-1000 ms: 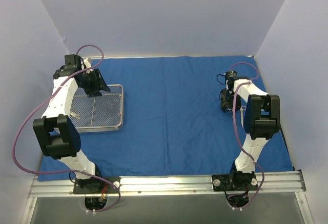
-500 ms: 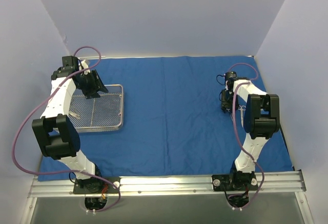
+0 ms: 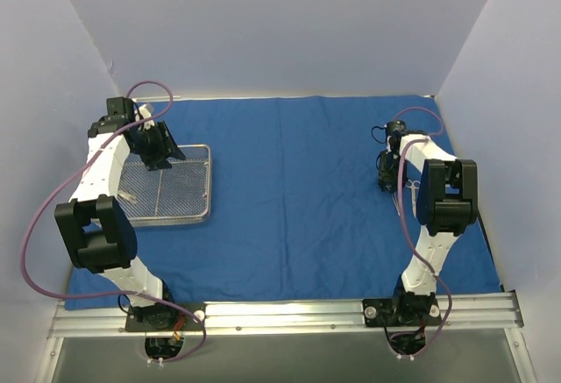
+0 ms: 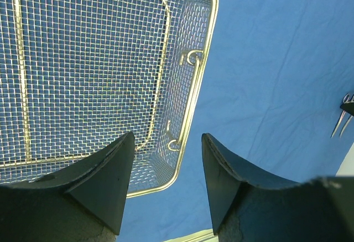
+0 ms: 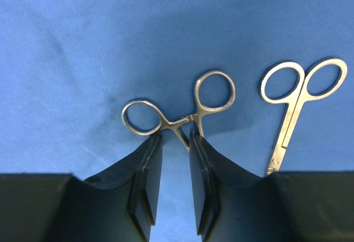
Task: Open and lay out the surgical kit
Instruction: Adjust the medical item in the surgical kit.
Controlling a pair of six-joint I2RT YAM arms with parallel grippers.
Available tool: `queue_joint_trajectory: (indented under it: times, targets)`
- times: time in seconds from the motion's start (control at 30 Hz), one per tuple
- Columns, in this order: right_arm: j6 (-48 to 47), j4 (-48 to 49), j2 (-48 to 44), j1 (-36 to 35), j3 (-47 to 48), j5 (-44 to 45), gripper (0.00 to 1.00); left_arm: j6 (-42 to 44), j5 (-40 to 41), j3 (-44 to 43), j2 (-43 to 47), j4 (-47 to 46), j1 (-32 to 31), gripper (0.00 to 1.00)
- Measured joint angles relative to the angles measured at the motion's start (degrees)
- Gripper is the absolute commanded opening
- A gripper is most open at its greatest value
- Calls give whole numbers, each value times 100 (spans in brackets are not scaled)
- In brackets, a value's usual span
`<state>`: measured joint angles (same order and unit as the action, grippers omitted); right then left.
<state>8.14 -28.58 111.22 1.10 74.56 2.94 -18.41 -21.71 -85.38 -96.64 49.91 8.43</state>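
Cloth point(image 3: 298, 199) spread, tray point(image 3: 171, 192) out, tools going down: right gripper point(image 5: 174, 137) is open over clamp point(image 5: 185, 120) beside scissors point(image 5: 290, 123) (left gripper point(image 4: 167, 137) gapes above tray).

No text, label, brand, number or sign can be read in any view: not on the large royal-blue cloth wrap point(image 3: 307, 199), the shallow silver wire-mesh tray point(image 4: 192, 103), or the thin steel ring-handled forceps point(image 5: 178, 122).
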Motion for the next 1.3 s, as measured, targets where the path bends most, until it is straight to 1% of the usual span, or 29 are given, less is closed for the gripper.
queue_joint_trajectory:
  times: [0.27,0.5,0.53,0.63,0.67,0.7,0.73,0.93,1.1,1.3]
  targets:
    - [153,0,20,9,116,-133,38,0,-2,20,0,0,20,61]
    - [234,-74,-22,37,273,-146,40,-4,-28,52,0,0,22,61]
    - [236,-101,-35,48,273,-140,39,-4,-42,52,0,0,20,61]
    - [275,-131,-107,122,238,-125,22,-7,-50,52,0,0,22,61]
    - [302,-127,-164,184,186,-125,10,-9,-50,52,0,0,22,61]
    - [328,-125,-240,271,118,-129,3,-13,-55,52,0,0,22,61]
    - [382,-111,-323,376,42,-144,0,-17,-59,52,0,0,22,61]
    - [498,-129,-588,979,-229,-44,0,-24,-55,55,0,0,33,61]
    - [529,-120,-597,1049,-564,-26,0,-22,-57,116,0,0,83,61]
    - [538,-94,-597,1049,-680,-9,0,-22,-61,136,-2,0,136,61]
